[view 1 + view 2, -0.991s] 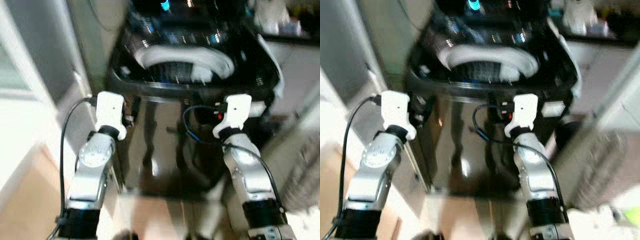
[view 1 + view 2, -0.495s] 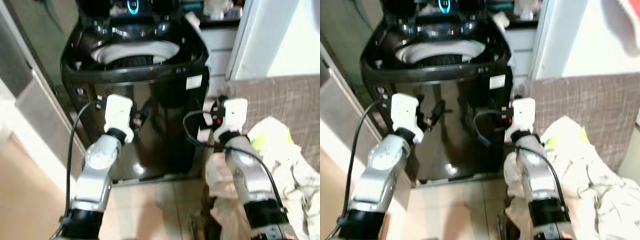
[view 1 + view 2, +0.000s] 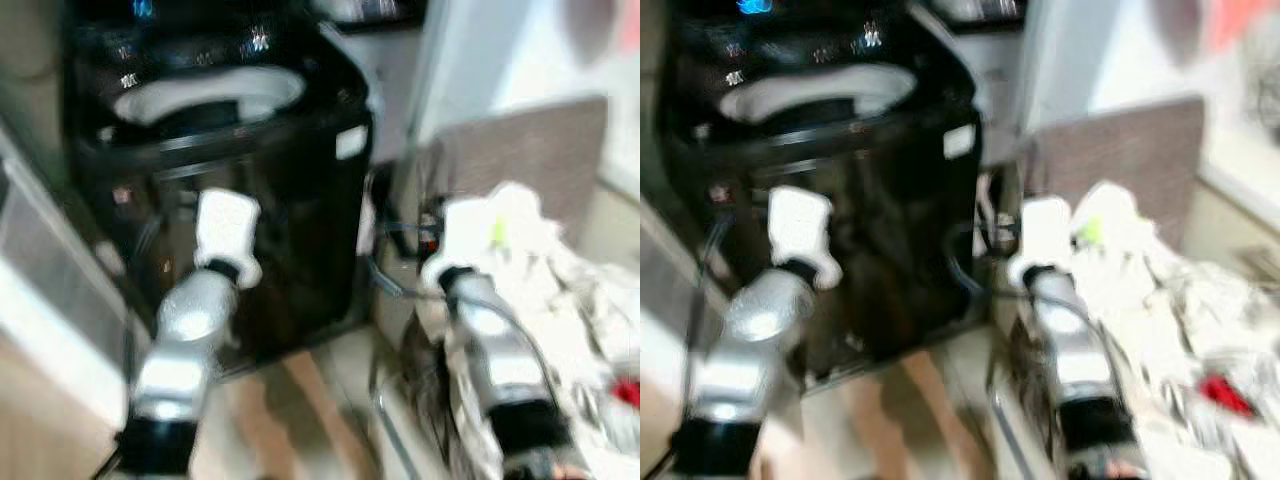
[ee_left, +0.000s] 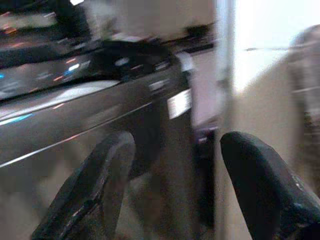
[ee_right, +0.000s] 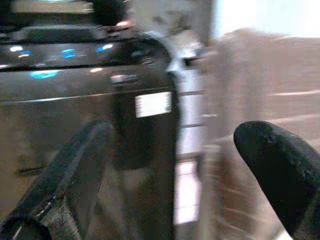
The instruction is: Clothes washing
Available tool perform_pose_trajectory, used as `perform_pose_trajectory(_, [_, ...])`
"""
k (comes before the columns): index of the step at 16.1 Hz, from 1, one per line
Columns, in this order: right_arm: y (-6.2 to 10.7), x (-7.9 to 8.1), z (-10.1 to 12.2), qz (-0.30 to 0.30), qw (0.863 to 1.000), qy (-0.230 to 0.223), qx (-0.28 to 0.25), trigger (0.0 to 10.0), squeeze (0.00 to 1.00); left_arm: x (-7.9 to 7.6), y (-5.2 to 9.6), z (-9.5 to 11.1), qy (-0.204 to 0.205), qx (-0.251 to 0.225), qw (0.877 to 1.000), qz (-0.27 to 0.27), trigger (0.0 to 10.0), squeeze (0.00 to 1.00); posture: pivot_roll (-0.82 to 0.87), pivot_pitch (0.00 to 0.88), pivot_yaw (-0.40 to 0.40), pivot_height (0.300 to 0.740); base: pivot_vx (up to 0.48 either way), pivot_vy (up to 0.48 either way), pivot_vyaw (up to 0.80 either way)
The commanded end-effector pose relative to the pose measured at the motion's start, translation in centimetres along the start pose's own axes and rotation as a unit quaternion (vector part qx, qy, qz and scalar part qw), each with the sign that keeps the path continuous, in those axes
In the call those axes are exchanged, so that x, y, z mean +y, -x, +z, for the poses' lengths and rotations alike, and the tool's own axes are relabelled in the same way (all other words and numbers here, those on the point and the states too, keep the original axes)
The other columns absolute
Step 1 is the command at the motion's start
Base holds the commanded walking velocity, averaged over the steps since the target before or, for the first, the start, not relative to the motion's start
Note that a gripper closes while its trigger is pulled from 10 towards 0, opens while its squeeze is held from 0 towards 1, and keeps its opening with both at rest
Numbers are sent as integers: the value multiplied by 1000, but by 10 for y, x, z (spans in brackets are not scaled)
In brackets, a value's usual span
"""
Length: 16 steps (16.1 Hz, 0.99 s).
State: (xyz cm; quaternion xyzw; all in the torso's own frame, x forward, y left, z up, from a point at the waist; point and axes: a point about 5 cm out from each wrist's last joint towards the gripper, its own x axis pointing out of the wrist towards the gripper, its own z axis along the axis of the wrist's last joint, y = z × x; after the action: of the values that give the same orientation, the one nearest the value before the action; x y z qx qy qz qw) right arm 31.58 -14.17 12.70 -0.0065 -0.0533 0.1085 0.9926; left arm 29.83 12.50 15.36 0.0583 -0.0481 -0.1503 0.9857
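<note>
Pale crumpled clothes [image 3: 540, 260] are heaped at the right, beside a glossy black top-loading washing machine [image 3: 250, 200] at the left; both the left gripper [image 4: 175, 185] and right gripper [image 5: 175, 175] are held spread, empty, before it

floor [image 3: 320, 400]: tan, lower centre of frame | washing machine [image 3: 230, 200]: black, upper left, standing on it | clothes heap [image 3: 560, 300]: pale, right side, blurred
</note>
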Motion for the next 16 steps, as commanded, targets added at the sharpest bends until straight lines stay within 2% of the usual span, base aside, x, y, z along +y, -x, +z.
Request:
perform_pose_trajectory(1, [-2,3,2,1,1000,1,-5,10000,0,5,0,0,-13,2,1000,1,10000,0,-115,0,31,740,0,0,-569])
perform_pose_trajectory(5, [2,-3,2,-24,1000,5,-13,10000,0,3,-2,0,-17,1,1000,-8,10000,0,-125,0,40,740,0,0,-562])
perform_pose_trajectory(7, [11,-26,-3,-109,994,-10,-10,10000,0,10,0,-11,-26,21,999,-7,10000,0,-130,0,43,740,0,0,-513])
perform_pose_trajectory(9, [24,-34,-8,-135,990,-30,-7,10000,0,39,11,-33,30,70,996,47,10000,0,-132,0,40,740,0,0,-513])
perform_pose_trajectory(10, [28,-33,-9,-133,991,-26,-9,10000,0,49,16,-42,56,88,992,71,10000,0,-132,0,40,740,0,0,-519])
perform_pose_trajectory(11, [30,-33,-10,-131,991,-24,-10,10000,0,53,18,-45,64,95,990,80,10000,0,-132,0,40,740,0,0,-519])
perform_pose_trajectory(12, [33,-31,-13,-130,991,-24,-10,10000,0,56,20,-49,53,101,990,77,10000,0,-132,0,47,740,0,0,-519])
perform_pose_trajectory(14, [36,-29,-17,-131,991,-30,-5,10000,0,48,14,-47,12,92,995,33,10000,0,-132,0,47,740,0,0,-516])
perform_pose_trajectory(16, [33,-28,-15,-124,992,-30,-8,10000,0,44,10,-41,1,74,997,12,10000,0,-139,0,38,740,0,0,-516])
